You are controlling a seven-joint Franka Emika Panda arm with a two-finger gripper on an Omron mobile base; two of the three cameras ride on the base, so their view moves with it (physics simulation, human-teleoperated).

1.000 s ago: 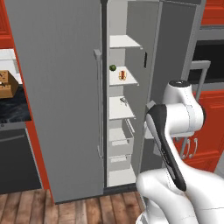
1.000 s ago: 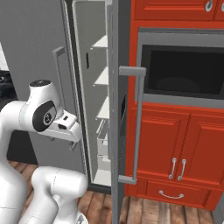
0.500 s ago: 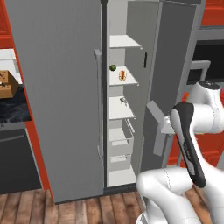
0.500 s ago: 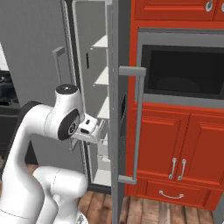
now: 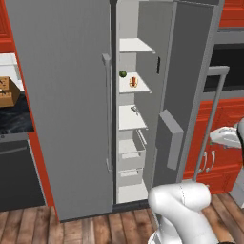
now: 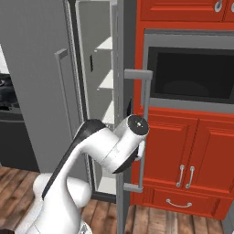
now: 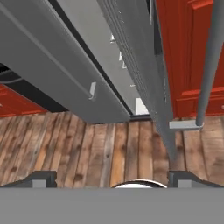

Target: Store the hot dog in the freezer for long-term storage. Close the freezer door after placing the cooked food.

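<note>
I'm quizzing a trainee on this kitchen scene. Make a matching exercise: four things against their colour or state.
Things:
1. freezer door
2. hot dog
3. lower cabinets
4. floor

States:
A. brown wood planks
B. on a white freezer shelf
C. red
D. standing open

Pairs: 1-D, 2-B, 3-C, 4-A

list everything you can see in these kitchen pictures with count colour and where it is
freezer: one, white shelves inside, right part of the grey fridge
freezer door: one, grey, swung open to the right
door handle: one, grey bar, on the freezer door
hot dog: one, red and tan, second freezer shelf
round item: one, green, same shelf, left of the hot dog
wider fridge door: one, grey, shut
cabinets: red, right of the fridge
oven: one, black window, above those cabinets
box: one, brown, left counter
floor: wood planks
gripper: one, dark tips, open, near the door's handle
</note>
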